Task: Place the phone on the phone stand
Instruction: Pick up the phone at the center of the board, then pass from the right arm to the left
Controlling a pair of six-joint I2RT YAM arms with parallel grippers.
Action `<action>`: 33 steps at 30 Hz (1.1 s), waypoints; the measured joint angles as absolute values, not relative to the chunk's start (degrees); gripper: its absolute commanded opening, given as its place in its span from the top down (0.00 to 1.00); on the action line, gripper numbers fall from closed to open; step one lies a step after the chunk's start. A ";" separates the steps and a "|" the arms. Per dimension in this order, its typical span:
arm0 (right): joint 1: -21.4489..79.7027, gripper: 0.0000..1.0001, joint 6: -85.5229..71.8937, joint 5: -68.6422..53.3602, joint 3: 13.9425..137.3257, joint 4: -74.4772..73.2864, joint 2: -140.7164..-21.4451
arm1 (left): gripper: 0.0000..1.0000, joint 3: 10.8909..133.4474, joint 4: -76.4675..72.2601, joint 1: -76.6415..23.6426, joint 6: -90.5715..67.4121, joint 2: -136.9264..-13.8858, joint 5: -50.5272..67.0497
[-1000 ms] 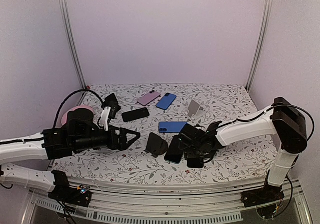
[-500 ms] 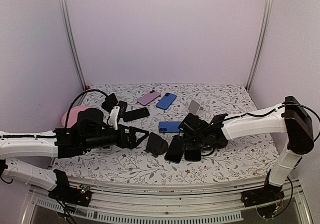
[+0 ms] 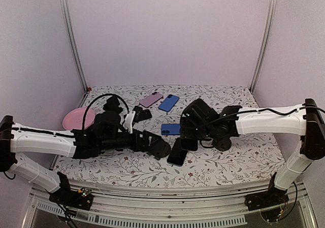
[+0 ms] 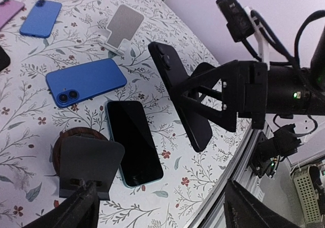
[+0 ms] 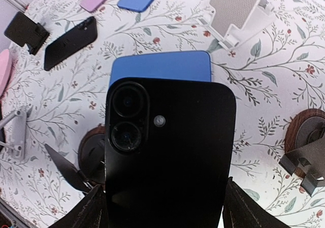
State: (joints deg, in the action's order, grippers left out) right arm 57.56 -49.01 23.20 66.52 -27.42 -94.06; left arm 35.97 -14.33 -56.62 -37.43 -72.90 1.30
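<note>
My right gripper (image 5: pixel 166 207) is shut on a black phone (image 5: pixel 167 152), held by its long edges with the camera side toward the wrist. The phone hangs tilted above the table (image 4: pixel 180 103), clear of the surface, under the right gripper (image 3: pixel 192 131). A black phone stand (image 4: pixel 89 162) on a round brown base sits at the tip of my left gripper's (image 4: pixel 162 213) left finger (image 4: pixel 76 210). The left jaws stand wide open with nothing held. From above, the left gripper (image 3: pixel 152 141) reaches the stand (image 3: pixel 158 147).
A dark-screened phone (image 4: pixel 133 141) lies flat beside the stand, a blue phone (image 4: pixel 86 80) behind it. A white stand (image 4: pixel 122 30) and a second brown-based stand (image 5: pixel 307 147) are nearby. Further back lie more phones (image 3: pixel 168 102) and a pink plate (image 3: pixel 76 118). The table edge (image 4: pixel 244 152) is close.
The right arm has lifted the black phone off the table and carried it back and left. The left arm has reached right up to the black stand.
</note>
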 measured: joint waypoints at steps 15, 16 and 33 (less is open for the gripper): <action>57.56 0.40 -47.94 19.97 68.12 -18.94 -91.79 | 0.31 43.66 -22.15 -56.90 -41.32 -86.26 6.83; 57.56 0.40 -47.94 19.73 68.36 -18.31 -91.79 | 0.32 44.31 -22.41 -57.01 -41.71 -87.39 7.11; 57.56 0.40 -47.97 18.35 68.84 -16.25 -90.83 | 1.00 47.72 -28.75 -57.87 -44.69 -94.06 9.80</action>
